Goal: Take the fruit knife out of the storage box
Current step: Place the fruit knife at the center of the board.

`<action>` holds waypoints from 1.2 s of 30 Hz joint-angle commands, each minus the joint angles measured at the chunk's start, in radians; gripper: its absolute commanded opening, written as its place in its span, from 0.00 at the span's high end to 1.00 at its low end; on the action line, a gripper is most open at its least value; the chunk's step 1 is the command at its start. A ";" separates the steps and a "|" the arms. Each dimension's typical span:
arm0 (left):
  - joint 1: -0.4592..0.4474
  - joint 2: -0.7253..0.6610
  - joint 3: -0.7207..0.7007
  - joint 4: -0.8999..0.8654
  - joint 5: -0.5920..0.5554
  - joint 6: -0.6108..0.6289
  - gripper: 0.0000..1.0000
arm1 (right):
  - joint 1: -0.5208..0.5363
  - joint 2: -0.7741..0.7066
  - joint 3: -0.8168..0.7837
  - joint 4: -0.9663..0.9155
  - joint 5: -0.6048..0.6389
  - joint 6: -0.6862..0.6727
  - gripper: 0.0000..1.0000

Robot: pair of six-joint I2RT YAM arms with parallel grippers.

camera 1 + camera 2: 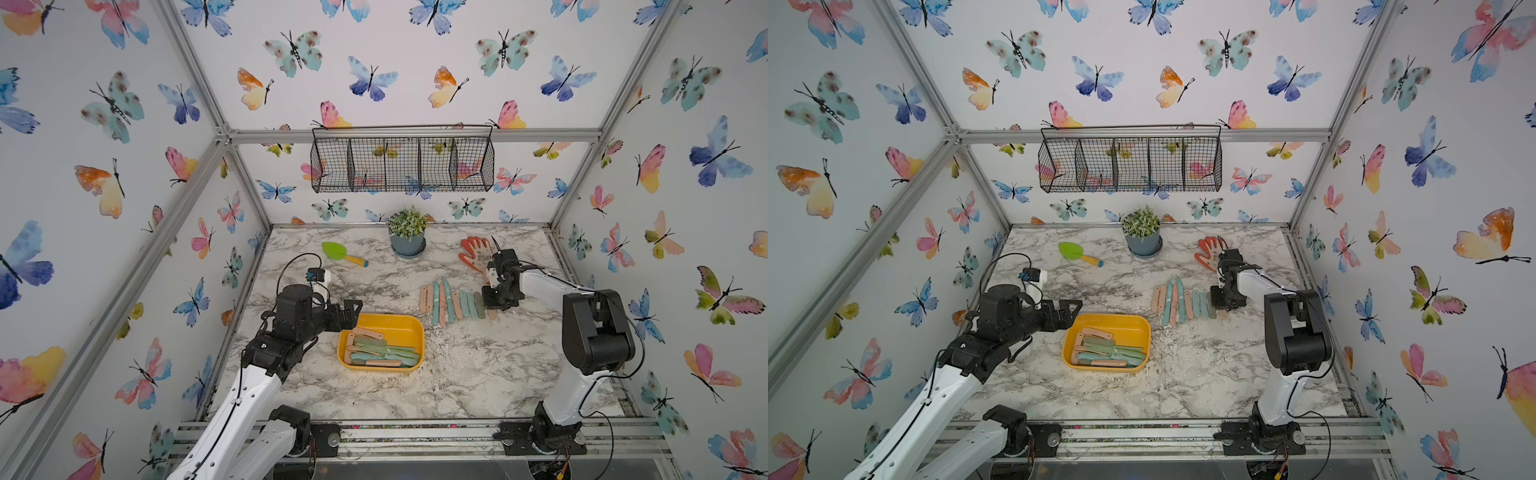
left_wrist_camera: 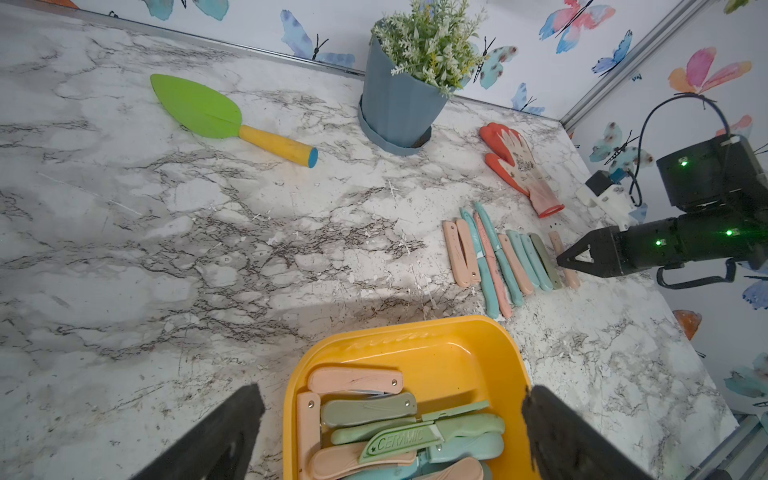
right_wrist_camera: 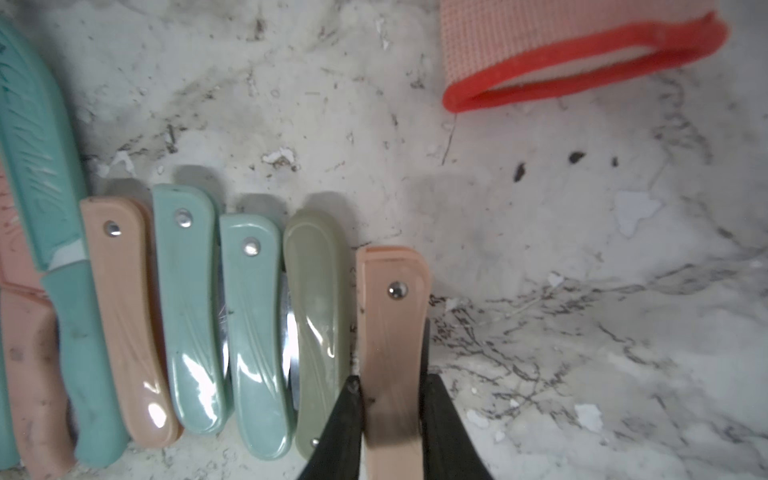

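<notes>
Right jaws grasp the peach folding knife (image 3: 392,316) at the knife row's (image 1: 453,301) 3 o'clock end. Left jaws stand released over the storage box (image 2: 415,336).

In the right wrist view we lose the blurred end of the peach knife (image 3: 392,324) and most of the glove (image 3: 561,50) past the edges, while the left wrist view cuts off part of the storage box (image 2: 415,338).
</notes>
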 commanded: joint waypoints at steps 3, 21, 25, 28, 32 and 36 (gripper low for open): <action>-0.001 -0.015 0.008 -0.005 -0.023 0.012 0.02 | -0.003 0.019 -0.013 0.011 -0.005 0.004 0.76; 0.000 -0.017 0.008 -0.007 -0.028 0.011 0.02 | -0.006 0.023 -0.022 0.016 -0.005 0.004 0.73; -0.001 -0.019 0.008 -0.007 -0.032 0.011 0.02 | -0.005 0.023 -0.022 0.017 -0.005 0.004 0.73; -0.001 -0.020 0.008 -0.008 -0.035 0.011 0.02 | -0.005 0.023 -0.022 0.014 -0.006 0.004 0.72; 0.000 -0.022 0.008 -0.009 -0.038 0.009 0.02 | -0.005 0.019 -0.024 0.017 -0.006 0.007 0.71; -0.001 -0.022 0.008 -0.009 -0.040 0.009 0.02 | -0.006 0.016 -0.022 0.015 -0.003 0.008 0.70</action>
